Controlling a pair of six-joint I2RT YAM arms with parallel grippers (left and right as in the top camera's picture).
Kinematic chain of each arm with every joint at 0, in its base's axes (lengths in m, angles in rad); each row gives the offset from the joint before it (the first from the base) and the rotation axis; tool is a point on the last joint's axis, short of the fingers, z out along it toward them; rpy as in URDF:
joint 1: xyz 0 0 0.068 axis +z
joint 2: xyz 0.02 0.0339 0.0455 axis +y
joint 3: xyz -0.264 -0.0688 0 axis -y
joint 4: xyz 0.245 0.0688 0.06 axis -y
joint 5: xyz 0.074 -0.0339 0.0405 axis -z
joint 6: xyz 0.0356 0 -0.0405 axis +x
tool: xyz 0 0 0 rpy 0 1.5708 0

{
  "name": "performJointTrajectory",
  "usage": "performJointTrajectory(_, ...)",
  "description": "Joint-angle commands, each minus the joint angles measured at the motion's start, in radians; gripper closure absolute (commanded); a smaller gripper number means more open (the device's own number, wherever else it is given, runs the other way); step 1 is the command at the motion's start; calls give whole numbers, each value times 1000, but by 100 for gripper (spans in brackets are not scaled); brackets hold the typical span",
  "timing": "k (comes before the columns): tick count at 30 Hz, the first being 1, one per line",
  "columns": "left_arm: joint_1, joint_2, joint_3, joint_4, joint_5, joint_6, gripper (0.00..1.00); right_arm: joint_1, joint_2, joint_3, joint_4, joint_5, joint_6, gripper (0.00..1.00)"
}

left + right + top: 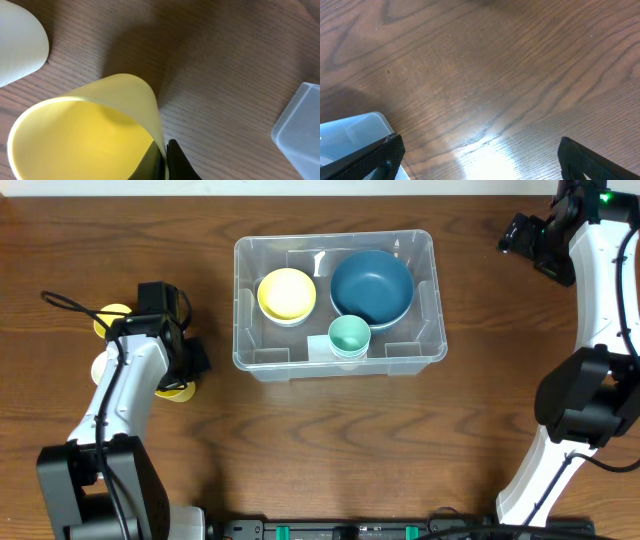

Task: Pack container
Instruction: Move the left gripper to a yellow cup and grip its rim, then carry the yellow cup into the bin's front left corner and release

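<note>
Container point(241, 310) at centre; left gripper point(164, 161) clamped on yellow cup point(90, 135) wall outside it; right gripper point(479, 159) wide apart, empty.

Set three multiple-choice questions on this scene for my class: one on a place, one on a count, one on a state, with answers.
1. Where is the teal cup?
A. On the table left of the container.
B. Inside the container, by its near wall.
C. On the table right of the container.

2. How many dishes lie in the container?
A. One.
B. Five.
C. Three.

3. The left gripper is:
A. shut on the yellow cup, at its wall.
B. open above the container.
C. out of view.

Answers:
1 B, it stands within the clear walls.
2 C, the yellow bowl, blue bowl and teal cup.
3 A, the left wrist view shows its fingers pinching the wall.
</note>
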Motion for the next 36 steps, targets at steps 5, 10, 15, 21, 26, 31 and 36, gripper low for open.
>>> performJointTrajectory(5,4,-129,44,-38,-1,1,94,7,-3,5,0,-3,12,1)
performJointTrajectory(10,3,-265,44,-72,-1,0,94,7,-3,5,0,-3,12,1)
performJointTrajectory(15,3,-422,44,-99,104,12,94,7,-3,5,0,-3,12,1)
performJointTrajectory(21,-8,-614,44,-66,277,16,94,7,-3,5,0,-3,12,1)
performJointTrajectory(26,-70,-694,85,-62,280,16,94,7,-3,5,0,-3,12,1)
performJointTrajectory(31,-124,-650,191,-141,228,16,94,7,-3,5,0,-3,12,1)
performJointTrajectory(36,-163,-531,339,-231,212,17,94,7,-3,5,0,-3,12,1)
